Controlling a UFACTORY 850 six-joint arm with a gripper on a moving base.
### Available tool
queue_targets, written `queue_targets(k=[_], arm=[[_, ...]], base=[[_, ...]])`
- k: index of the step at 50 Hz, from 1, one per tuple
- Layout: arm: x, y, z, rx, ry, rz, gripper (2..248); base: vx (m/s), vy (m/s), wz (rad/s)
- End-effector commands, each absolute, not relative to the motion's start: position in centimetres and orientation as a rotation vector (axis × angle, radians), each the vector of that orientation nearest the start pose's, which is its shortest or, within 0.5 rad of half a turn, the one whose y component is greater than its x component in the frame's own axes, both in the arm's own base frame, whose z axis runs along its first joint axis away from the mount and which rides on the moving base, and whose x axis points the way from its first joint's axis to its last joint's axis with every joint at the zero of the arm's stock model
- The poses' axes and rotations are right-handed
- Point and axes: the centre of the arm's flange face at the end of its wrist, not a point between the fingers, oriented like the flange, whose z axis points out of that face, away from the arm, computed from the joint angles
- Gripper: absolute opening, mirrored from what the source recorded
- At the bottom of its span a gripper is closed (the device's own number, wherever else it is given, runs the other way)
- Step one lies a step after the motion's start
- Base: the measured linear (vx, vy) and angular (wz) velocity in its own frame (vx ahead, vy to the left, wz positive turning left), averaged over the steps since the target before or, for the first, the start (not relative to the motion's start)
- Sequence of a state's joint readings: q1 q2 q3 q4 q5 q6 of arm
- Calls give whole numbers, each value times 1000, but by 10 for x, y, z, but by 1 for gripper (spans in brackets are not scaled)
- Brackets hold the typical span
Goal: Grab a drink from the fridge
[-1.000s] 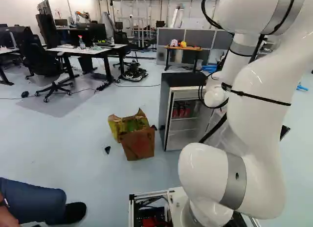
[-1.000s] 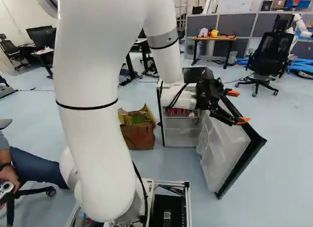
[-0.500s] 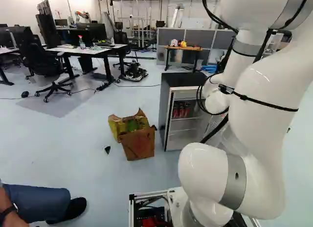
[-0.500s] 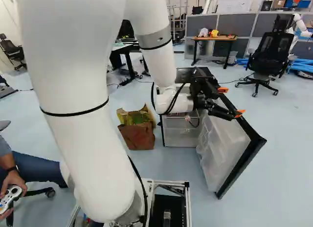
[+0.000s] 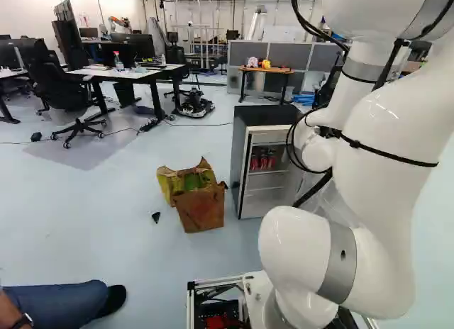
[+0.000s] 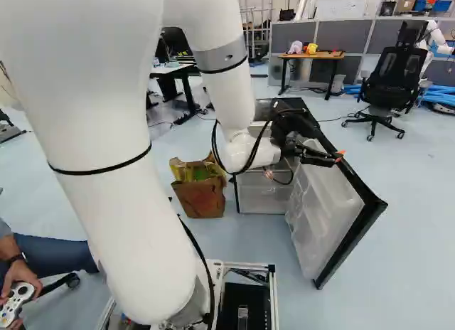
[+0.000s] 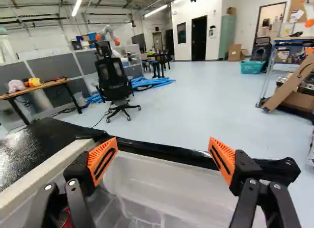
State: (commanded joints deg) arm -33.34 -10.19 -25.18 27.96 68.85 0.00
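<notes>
"Where's the drink?"

"Red cans [image 5: 263, 159] stand on a shelf inside the fridge [image 5: 266, 115], its door [image 6: 321, 202] swung wide."

"And the claw [image 6: 338, 157]?"

"I have it at the fridge's open door. In my wrist view the claw [image 7: 163, 150] gapes, orange pads [image 7: 103, 156] well apart above the door's clear bins."

"The surroundings?"

"A crumpled brown container [image 5: 202, 210] sits beside the fridge; a black office chair [image 6: 389, 80] stands beyond it."

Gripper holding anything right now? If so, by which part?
Nothing held. Gripper is open, pads well apart over the open fridge door, gripping no part of it.
</notes>
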Motion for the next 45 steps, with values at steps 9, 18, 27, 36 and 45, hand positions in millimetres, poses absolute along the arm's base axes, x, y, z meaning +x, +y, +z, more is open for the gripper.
queue_targets(k=[9,18,27,36,45], arm=[[313,-248,362,1768,-1031,1594,247],[313,-241,361,1855,-952,1615,247],[318,-235,354,1949,-862,1630,247],[324,-230,345,2045,-771,1635,247],[328,-225,336,2127,-686,1639,247]], base=[[0,0,0],[0,0,0],[0,0,0],[0,0,0],[0,0,0]])
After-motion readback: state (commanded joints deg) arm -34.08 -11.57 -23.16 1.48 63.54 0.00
